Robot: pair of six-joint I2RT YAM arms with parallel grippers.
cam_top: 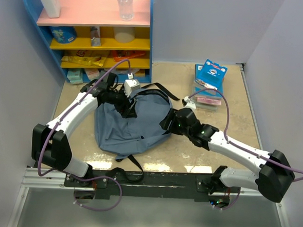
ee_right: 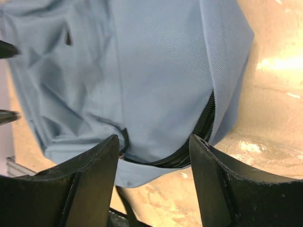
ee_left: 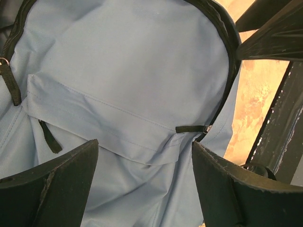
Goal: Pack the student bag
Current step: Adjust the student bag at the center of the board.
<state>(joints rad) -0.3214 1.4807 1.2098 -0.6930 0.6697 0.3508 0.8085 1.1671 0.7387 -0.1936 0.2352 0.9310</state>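
Standing spread with nothing between its fingers, the left gripper (ee_left: 144,149) is seen over the front panel of the student bag (cam_top: 128,127). The right gripper (ee_right: 154,142) is likewise found parted and empty at the bag's right edge. The bag is laid flat at mid-table (cam_top: 184,162), between both arms.
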